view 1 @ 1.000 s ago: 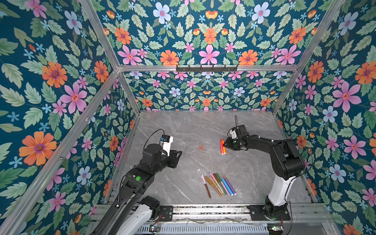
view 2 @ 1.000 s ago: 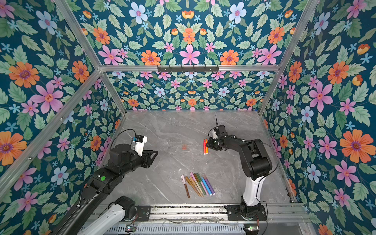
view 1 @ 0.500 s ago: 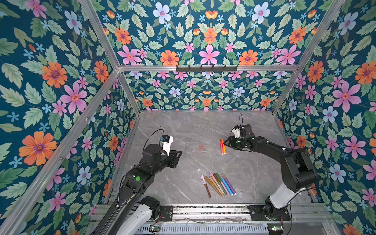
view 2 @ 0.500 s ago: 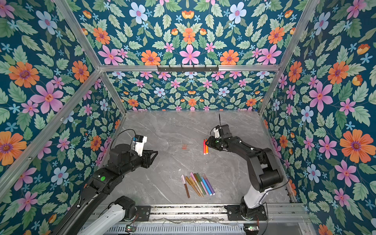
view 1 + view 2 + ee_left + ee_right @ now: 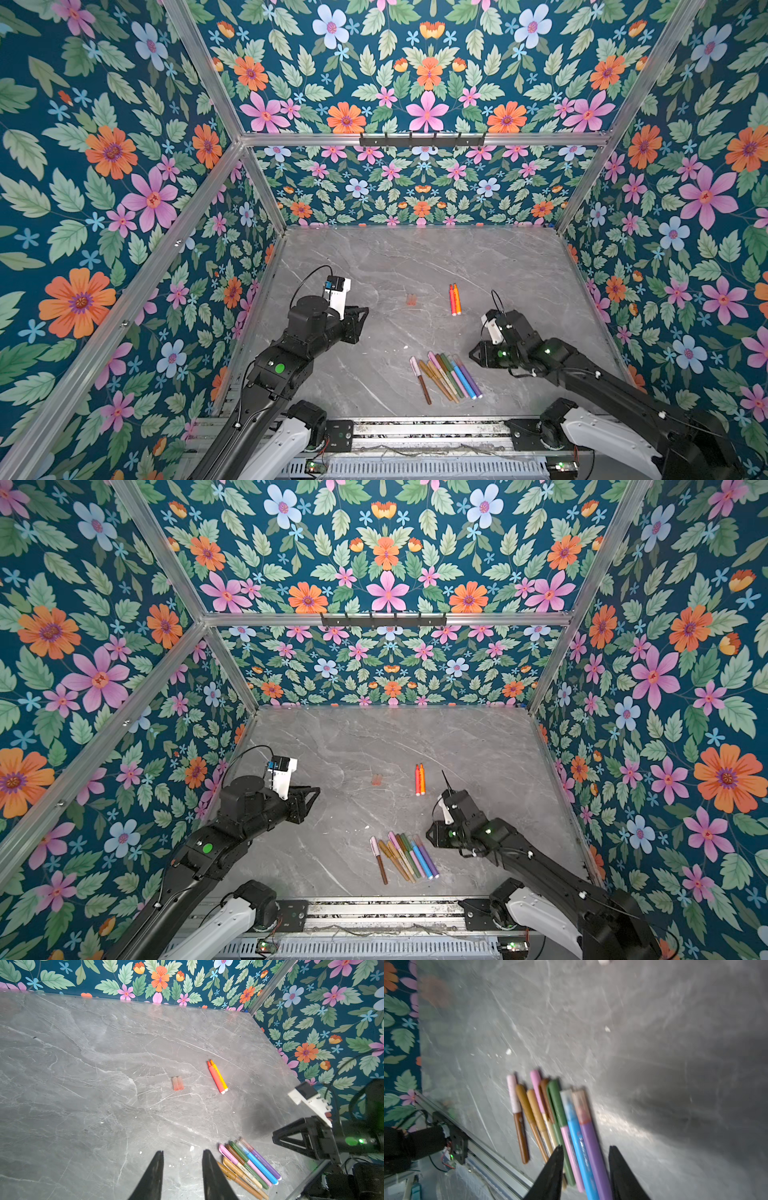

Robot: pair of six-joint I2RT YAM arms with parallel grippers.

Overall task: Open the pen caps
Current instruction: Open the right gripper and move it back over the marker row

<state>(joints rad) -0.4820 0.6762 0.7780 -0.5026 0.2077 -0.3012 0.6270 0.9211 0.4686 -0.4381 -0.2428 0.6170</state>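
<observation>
**Right gripper** (image 5: 586, 1148): fingers parted, nothing pinched. It hovers low over the barrel ends of the capped pens (image 5: 446, 376). The purple pen (image 5: 591, 1147) shows in the gap between the fingers, and I cannot tell whether it is touched.

**Left gripper** (image 5: 182, 1152): fingers parted and empty, over bare table (image 5: 374, 257), left of centre in both top views.

**Capped pens**: about eight, lower centre of both top views, fanned side by side and touching. The purple pen lies outermost on the right, with the blue pen (image 5: 576, 1136) against it. Their translucent caps (image 5: 581, 1105) point toward the far wall.

**Loose caps** (image 5: 411, 299): two, peach, lying side by side at mid-frame.

**Red and orange pens** (image 5: 454, 300): uncapped, just right of the loose caps and apart from them.

**Handling (judged)**:
- The pens look light, stiff and smooth-sided, and being round they are liable to roll or slip under a glancing pinch.
- The caps are probably a friction fit, and their thin walls may flex if squeezed hard.
- Take the outermost pen first, since its neighbours crowd the rest.
- One gripper holds the barrel at mid-length and the other holds the cap near its closed end.
- Pull straight along the axis.
</observation>
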